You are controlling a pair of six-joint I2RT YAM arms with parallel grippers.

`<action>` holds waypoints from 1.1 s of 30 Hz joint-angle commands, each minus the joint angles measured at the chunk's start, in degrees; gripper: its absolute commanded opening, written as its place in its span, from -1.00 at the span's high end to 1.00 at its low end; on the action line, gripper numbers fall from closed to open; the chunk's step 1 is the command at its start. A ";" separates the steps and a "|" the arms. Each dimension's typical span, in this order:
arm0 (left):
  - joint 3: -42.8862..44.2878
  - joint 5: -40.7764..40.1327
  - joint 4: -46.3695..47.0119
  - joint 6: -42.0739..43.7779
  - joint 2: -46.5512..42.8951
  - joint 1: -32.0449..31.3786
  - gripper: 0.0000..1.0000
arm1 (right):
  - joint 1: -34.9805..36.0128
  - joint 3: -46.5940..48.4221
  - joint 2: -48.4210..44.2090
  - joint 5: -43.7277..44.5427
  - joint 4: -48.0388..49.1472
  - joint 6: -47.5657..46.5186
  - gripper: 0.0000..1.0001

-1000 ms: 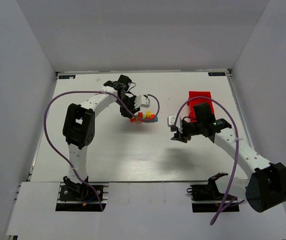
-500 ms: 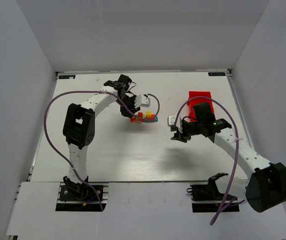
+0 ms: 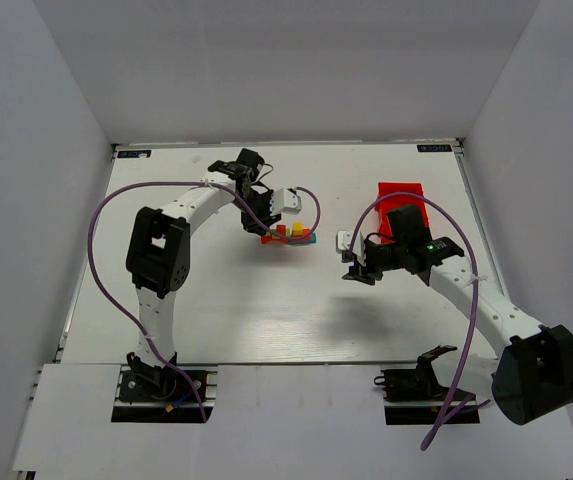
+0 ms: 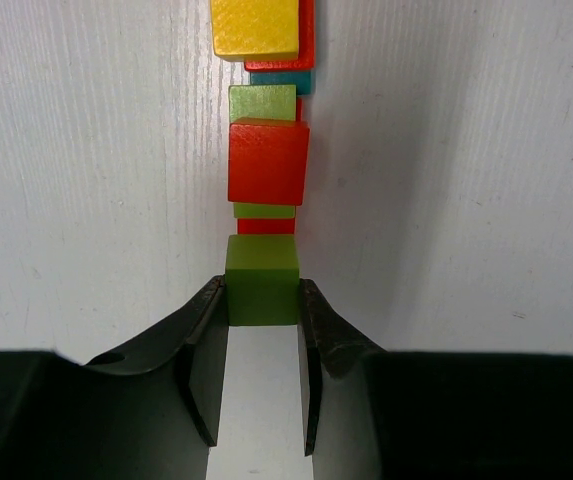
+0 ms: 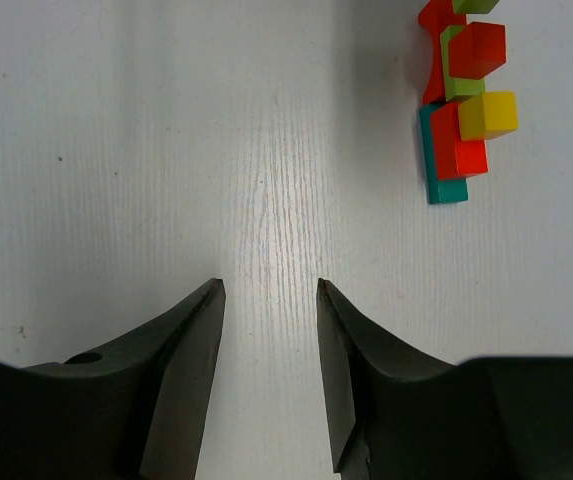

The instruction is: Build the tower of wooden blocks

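- Stickers (image 3: 136,153), small and dark, sit at the table's (image 3: 216,310) two far corners; their print is too small to read.
- Left gripper (image 4: 263,300) reaches to the left end of the tower (image 3: 288,235), fingers pinching a green cube (image 4: 262,279) by its two side faces.
- The cube sits at the near end of the row, over a red piece; whether it rests on it I cannot tell.
- The tower stands at the table's middle, its long axis running left to right in the top view and straight away from the left gripper in the wrist view. Red and teal bars lie lowest, with green, red and yellow cubes above.
- Right gripper (image 5: 269,300) hangs over bare table right of the tower, fingers spread and holding nothing.
- Red tray (image 3: 403,200) lies beyond it, near the right edge.
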 commanded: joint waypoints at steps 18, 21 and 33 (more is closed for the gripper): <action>0.95 2.32 -0.36 0.15 -0.19 -0.01 0.94 | -0.15 -0.31 -0.85 -1.59 0.74 -0.15 0.04; 0.95 2.32 -0.36 0.15 -0.19 -0.01 0.94 | -0.15 -0.31 -0.93 -1.50 0.83 -0.41 0.04; 0.95 2.85 -0.89 0.15 -0.19 -0.54 0.97 | -0.15 -0.22 -0.49 -1.50 0.74 -0.32 0.04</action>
